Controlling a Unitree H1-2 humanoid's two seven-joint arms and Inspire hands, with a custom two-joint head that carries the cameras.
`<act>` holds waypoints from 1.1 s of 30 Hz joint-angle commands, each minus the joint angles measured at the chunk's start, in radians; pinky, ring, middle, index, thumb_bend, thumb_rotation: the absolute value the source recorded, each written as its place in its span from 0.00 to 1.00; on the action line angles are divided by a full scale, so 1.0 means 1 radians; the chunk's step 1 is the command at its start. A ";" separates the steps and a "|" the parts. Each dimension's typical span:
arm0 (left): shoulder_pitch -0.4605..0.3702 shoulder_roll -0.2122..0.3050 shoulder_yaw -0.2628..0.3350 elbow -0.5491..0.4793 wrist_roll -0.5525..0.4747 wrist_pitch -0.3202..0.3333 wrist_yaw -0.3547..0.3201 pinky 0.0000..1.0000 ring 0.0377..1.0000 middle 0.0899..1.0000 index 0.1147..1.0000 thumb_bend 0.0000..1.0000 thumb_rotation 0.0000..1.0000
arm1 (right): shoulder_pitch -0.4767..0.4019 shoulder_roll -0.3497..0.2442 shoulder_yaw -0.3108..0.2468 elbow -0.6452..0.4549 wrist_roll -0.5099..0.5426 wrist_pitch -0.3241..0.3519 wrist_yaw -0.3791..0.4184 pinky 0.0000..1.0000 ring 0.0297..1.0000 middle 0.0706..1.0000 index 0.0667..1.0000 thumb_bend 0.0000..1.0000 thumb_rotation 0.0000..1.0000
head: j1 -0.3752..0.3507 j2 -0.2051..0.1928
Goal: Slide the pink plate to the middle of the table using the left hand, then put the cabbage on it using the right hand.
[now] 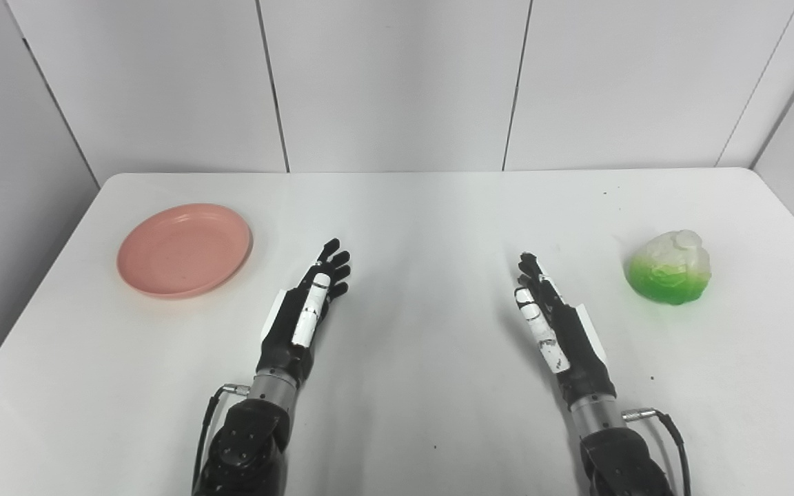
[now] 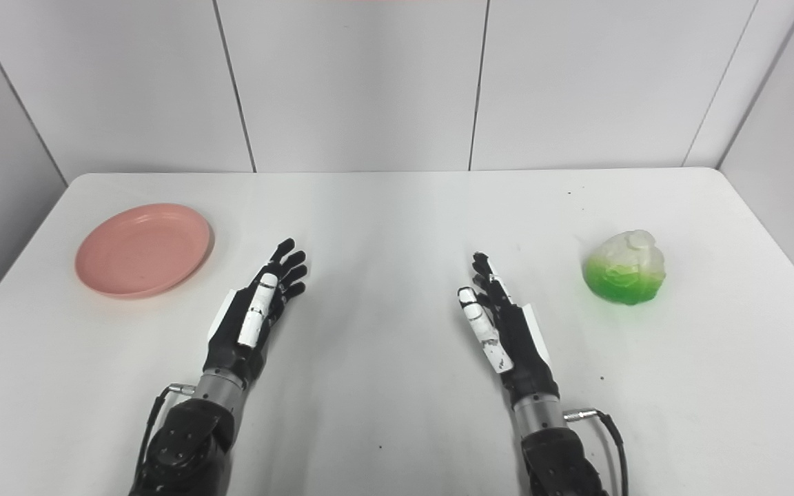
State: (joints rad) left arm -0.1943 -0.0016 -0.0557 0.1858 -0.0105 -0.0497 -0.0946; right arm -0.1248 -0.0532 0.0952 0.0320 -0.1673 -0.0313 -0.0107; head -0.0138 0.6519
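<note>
- The table (image 1: 411, 207) is white with rounded far corners, and pale wall panels (image 1: 397, 76) stand behind its far edge
- The pink plate (image 1: 185, 249) lies flat near the table's left edge, in the far half, right way up and with nothing on it
- The cabbage (image 1: 670, 267) sits near the right edge, about as far back as the plate; its top is whitish and its lower part bright green
- Plate and cabbage are well apart, with the bare middle of the table between them
- The left hand (image 1: 307, 303) comes in from the near edge, left of centre, with its fingers stretched out and a little spread, pointing toward the far edge and leaning slightly right; it holds nothing
- This hand is to the right of the plate and nearer the front edge, close to it but not touching
- The right hand (image 1: 550, 320) comes in from the near edge, right of centre, fingers straight and pointing toward the far edge, leaning slightly left; it too is open and holds nothing
- The cabbage lies to the right of this hand and a little farther back, clearly apart from it
- Both hands are black with a white thumb, and a thin cable (image 1: 669, 424) loops out at each wrist
- A few small dark specks dot the tabletop near the right side
</note>
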 commanded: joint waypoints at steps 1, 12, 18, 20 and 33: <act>0.043 -0.002 -0.005 0.031 0.003 -0.001 0.002 0.90 0.92 0.92 0.91 0.42 1.00 | 0.006 -0.004 0.000 0.001 -0.003 -0.037 -0.001 0.90 0.92 0.94 0.94 0.33 1.00 | 0.001 -0.001; 0.042 -0.001 -0.006 0.034 0.003 -0.001 0.000 0.91 0.92 0.92 0.91 0.42 1.00 | 0.005 -0.005 0.001 0.004 -0.007 -0.038 -0.001 0.90 0.93 0.94 0.94 0.32 1.00 | 0.003 -0.004; 0.041 -0.002 -0.006 0.035 0.000 -0.002 -0.001 0.90 0.92 0.92 0.91 0.42 1.00 | 0.006 -0.006 0.002 0.002 -0.009 -0.038 0.000 0.90 0.92 0.94 0.94 0.33 1.00 | 0.004 -0.003; 0.041 -0.002 -0.007 0.036 0.002 -0.002 -0.001 0.90 0.92 0.92 0.91 0.42 1.00 | 0.006 -0.006 0.001 0.001 -0.010 -0.034 0.000 0.90 0.92 0.94 0.94 0.34 1.00 | 0.008 -0.006; 0.017 -0.054 -0.033 0.105 0.036 -0.032 0.033 0.92 0.92 0.92 0.91 0.43 1.00 | 0.006 -0.047 -0.022 0.012 0.060 -0.066 0.030 0.92 0.93 0.95 0.95 0.29 1.00 | 0.239 -0.074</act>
State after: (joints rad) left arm -0.2162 -0.0254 -0.0748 0.2232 0.0250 -0.0555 -0.0733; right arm -0.1244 -0.0850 0.0831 0.0381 -0.1206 -0.0552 0.0074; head 0.2253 0.5769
